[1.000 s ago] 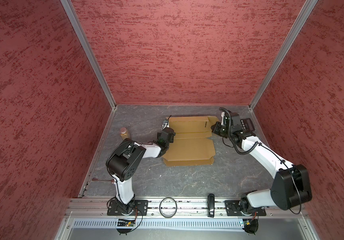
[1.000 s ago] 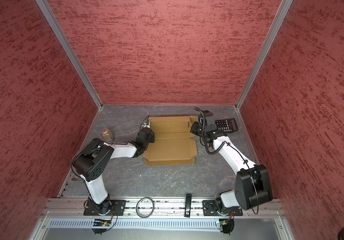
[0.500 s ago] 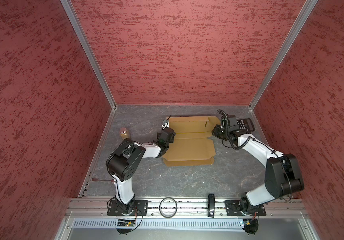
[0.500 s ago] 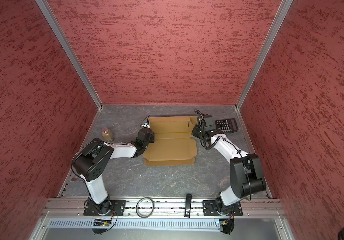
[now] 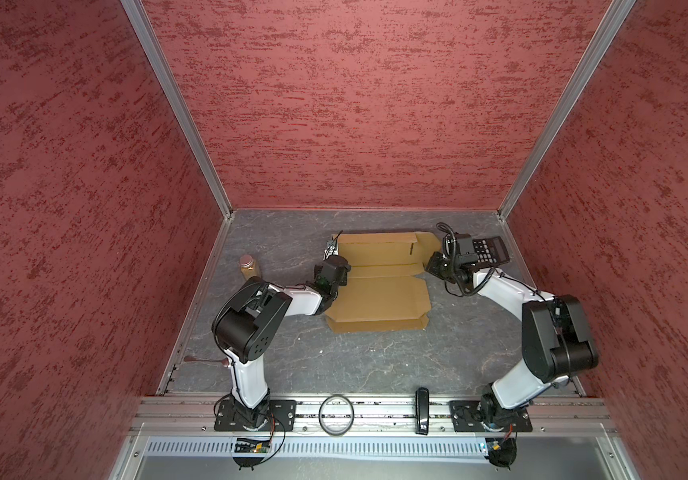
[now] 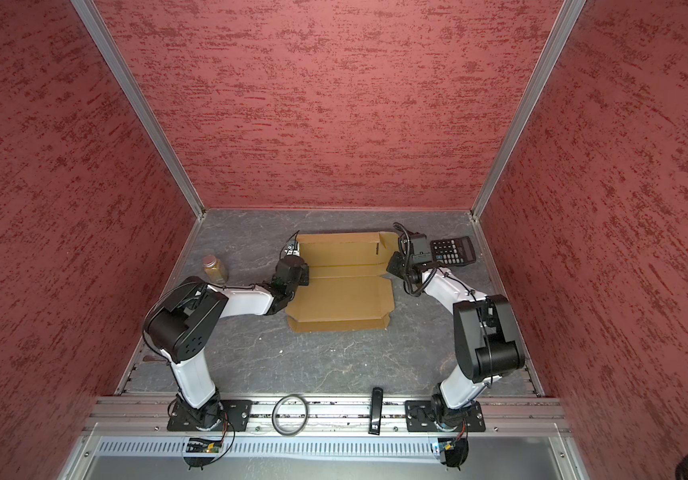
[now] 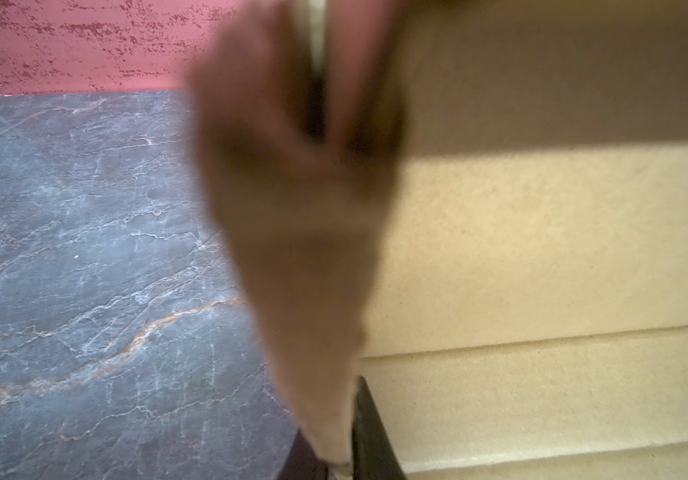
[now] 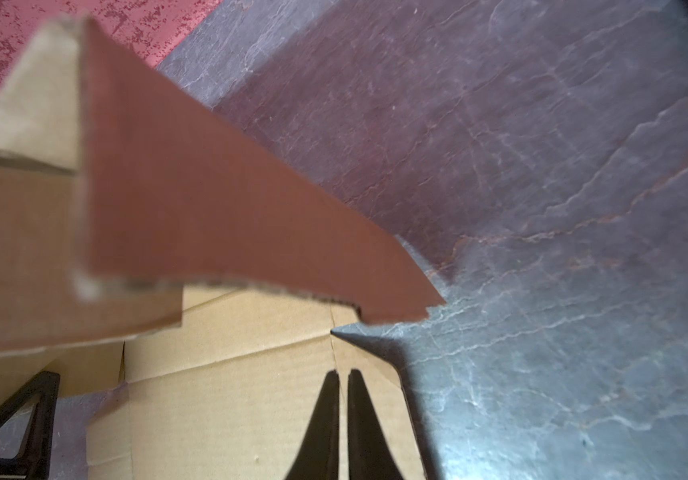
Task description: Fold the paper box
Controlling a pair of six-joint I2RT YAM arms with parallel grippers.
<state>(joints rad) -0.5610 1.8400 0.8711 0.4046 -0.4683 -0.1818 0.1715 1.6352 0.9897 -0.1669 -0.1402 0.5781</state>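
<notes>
The paper box point(image 5: 379, 286) point(image 6: 340, 291) lies as a brown cardboard sheet mid-table, its far panel tilted up. My left gripper point(image 5: 335, 268) point(image 6: 292, 271) sits at its left edge. In the left wrist view the left gripper point(image 7: 334, 415) is shut on a blurred cardboard flap point(image 7: 304, 208), with a black finger point(image 7: 369, 424) on each side of it. My right gripper point(image 5: 432, 264) point(image 6: 393, 266) is at the box's right edge. In the right wrist view the right gripper point(image 8: 343, 372) is shut with nothing between its fingers, over a flat panel point(image 8: 230, 395) under a raised flap point(image 8: 209, 208).
A black calculator point(image 5: 488, 250) point(image 6: 453, 250) lies right behind the right wrist. A jar point(image 5: 249, 268) with a pink lid stands at the left. A small wired item point(image 5: 331, 250) sits by the box's far left corner. On the front rail lie a ring point(image 5: 336, 415) and a black device point(image 5: 421, 415).
The right arm's elbow has swung inward and up while its gripper came down at the box's right edge and closed fully. The left arm has not moved.
</notes>
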